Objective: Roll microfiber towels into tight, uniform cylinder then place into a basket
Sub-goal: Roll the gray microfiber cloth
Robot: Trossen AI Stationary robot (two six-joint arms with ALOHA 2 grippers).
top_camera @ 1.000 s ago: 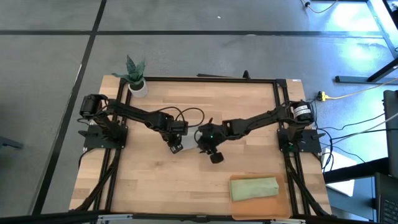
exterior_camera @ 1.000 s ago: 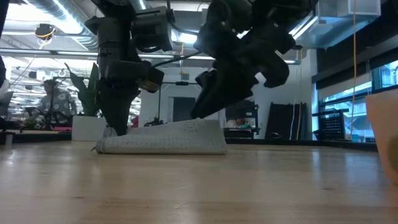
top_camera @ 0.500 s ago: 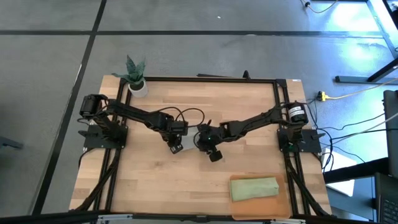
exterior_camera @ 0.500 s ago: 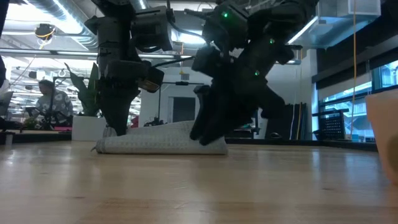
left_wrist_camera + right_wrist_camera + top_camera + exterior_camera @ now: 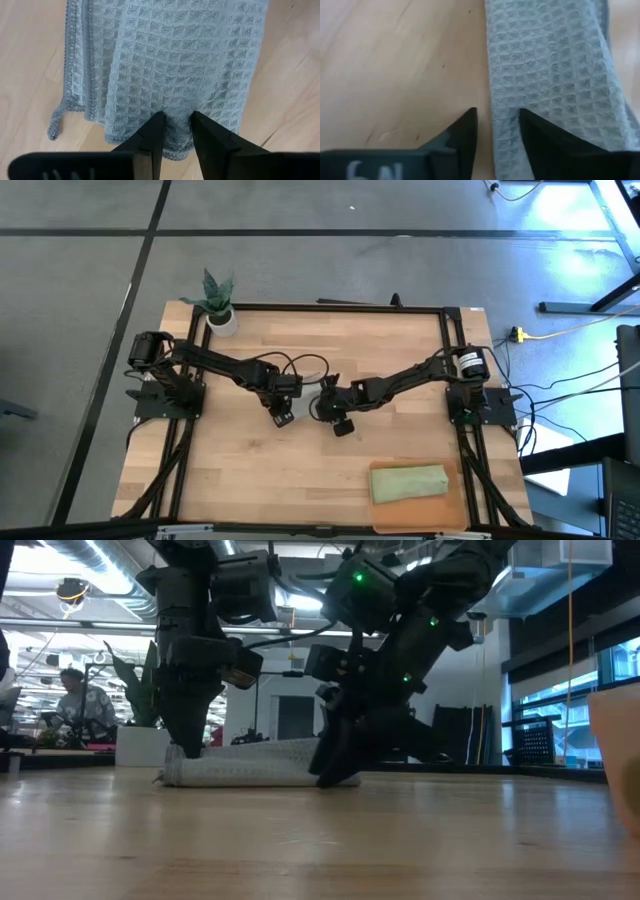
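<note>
Inside the basket [image 5: 461, 498] lies the rolled green towel [image 5: 408, 482], alone.

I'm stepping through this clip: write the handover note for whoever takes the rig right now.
Left claw: pinching one end of the grey towel at mid-table.
Right claw: down at the grey towel's other end, fingers astride its edge; a firm grip cannot be confirmed.
Green towel: already rolled, lying in the basket at the table's near right corner.
Grey towel: a low flattened roll on the wood, not yet a tight cylinder.
Left to do: finish rolling the grey towel and put it in the basket beside the green one.
</note>
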